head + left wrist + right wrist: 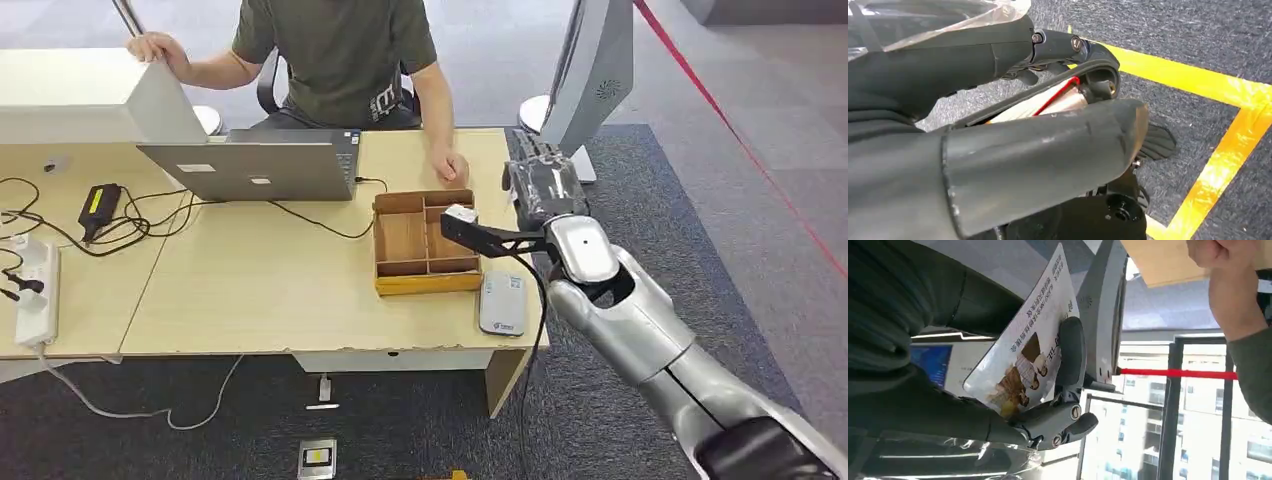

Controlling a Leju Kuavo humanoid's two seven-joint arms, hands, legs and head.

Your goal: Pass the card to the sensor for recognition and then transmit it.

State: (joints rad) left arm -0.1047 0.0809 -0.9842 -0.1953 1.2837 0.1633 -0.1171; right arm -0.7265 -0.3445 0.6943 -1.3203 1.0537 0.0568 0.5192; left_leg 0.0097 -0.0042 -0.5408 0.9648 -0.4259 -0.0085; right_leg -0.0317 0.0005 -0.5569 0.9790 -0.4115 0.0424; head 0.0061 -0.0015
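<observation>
The right hand [540,190], at centre right of the head view beyond the worktop [260,290] edge, has its fingers [1070,355] closed on a printed card [1023,355]; the right wrist view shows the card pinched flat against the palm. The grey card sensor [502,302] lies lower in the frame on the worktop's near right corner, just beside the wooden compartment tray [424,243]. A seated person's hand [450,165] rests near the tray. The left hand [1048,150] hangs over the floor; whether it grips anything I cannot tell. The card appears to be carried, not yet presented. Next the hand should probably bring the card left to the person.
</observation>
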